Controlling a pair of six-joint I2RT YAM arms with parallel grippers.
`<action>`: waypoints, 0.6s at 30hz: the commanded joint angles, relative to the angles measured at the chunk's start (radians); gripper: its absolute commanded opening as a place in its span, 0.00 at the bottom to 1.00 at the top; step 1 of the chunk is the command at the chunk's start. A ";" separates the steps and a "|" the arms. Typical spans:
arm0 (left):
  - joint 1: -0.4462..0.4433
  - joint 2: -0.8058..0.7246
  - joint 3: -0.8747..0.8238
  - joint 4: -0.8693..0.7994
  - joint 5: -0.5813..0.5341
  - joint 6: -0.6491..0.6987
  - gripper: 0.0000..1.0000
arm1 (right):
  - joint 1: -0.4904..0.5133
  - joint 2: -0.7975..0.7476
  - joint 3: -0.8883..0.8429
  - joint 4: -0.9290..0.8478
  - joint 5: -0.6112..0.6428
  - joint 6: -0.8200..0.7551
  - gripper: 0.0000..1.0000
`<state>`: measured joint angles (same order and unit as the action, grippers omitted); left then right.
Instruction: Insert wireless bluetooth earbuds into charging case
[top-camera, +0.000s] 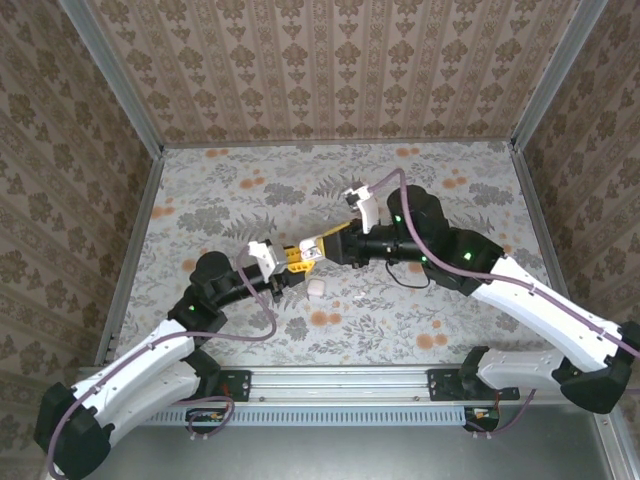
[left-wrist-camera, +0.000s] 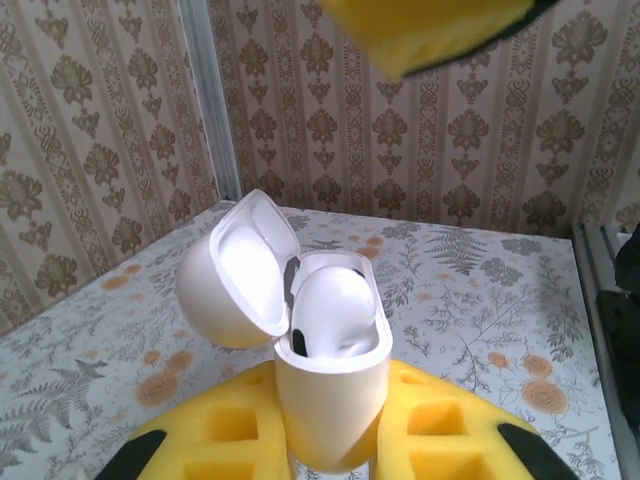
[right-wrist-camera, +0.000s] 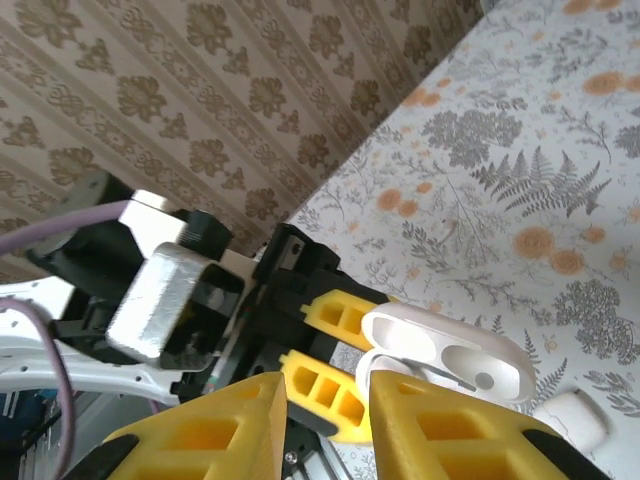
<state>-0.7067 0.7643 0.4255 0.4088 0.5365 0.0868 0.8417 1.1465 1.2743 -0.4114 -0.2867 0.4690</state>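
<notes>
I see my left gripper (top-camera: 296, 258) clamped on the open charging case (left-wrist-camera: 335, 392), earbud (left-wrist-camera: 335, 300) seated; right gripper (right-wrist-camera: 328, 392) jaws stand apart

Small glossy white charging case (left-wrist-camera: 335, 400), lid open, is hemmed in: left gripper (top-camera: 292, 259) clamps its lower body, and right gripper (right-wrist-camera: 325, 425), yellow foam fingers parted, hangs just above its mouth. Small squarish white piece (top-camera: 316, 289) lies on the floral tabletop (top-camera: 420, 190) near the case, robot side; far side is open.
</notes>
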 joint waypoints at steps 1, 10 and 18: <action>-0.005 0.001 0.027 0.014 0.016 0.095 0.00 | -0.024 -0.032 -0.035 -0.023 0.003 -0.020 0.29; -0.005 -0.013 0.041 -0.043 -0.036 0.176 0.00 | -0.209 -0.049 -0.116 -0.161 0.212 0.139 0.32; -0.005 -0.051 0.029 -0.110 -0.099 0.170 0.00 | -0.341 0.061 -0.257 -0.167 0.163 0.279 0.35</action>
<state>-0.7067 0.7376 0.4324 0.3286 0.4740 0.2337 0.5087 1.1519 1.0370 -0.5465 -0.1230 0.6785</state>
